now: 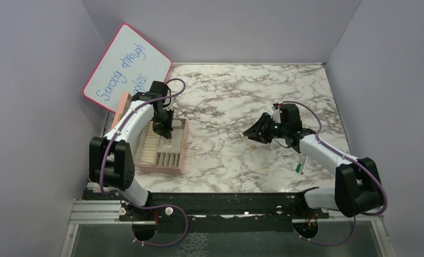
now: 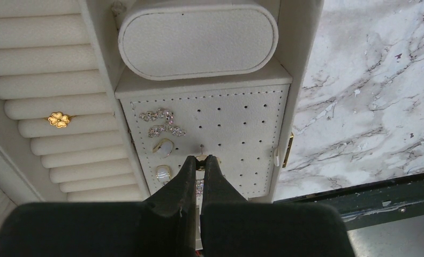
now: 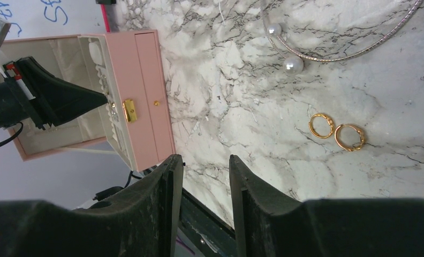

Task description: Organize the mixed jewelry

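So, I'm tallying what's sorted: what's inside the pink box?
A gold clover ring on the ring rolls, several earrings on the holed panel, and an oval cushion. The left gripper hides the panel's near edge.

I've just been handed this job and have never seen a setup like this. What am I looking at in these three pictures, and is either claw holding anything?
The machine is two robot arms bolted at the table's near edge, each ending in a two-finger claw. The wide picture looks down from above and behind them. The other two come from cameras on the wrists, so each shows its own fingers at the bottom.

The left gripper hangs over the open pink jewelry box. It is shut, apparently pinching a tiny gold piece at the perforated earring panel. A gold clover ring sits in the ring rolls.

The right gripper is open and empty above the marble table, where three gold hoops and a thin band with pearls lie loose. Two pens lie by the right arm.
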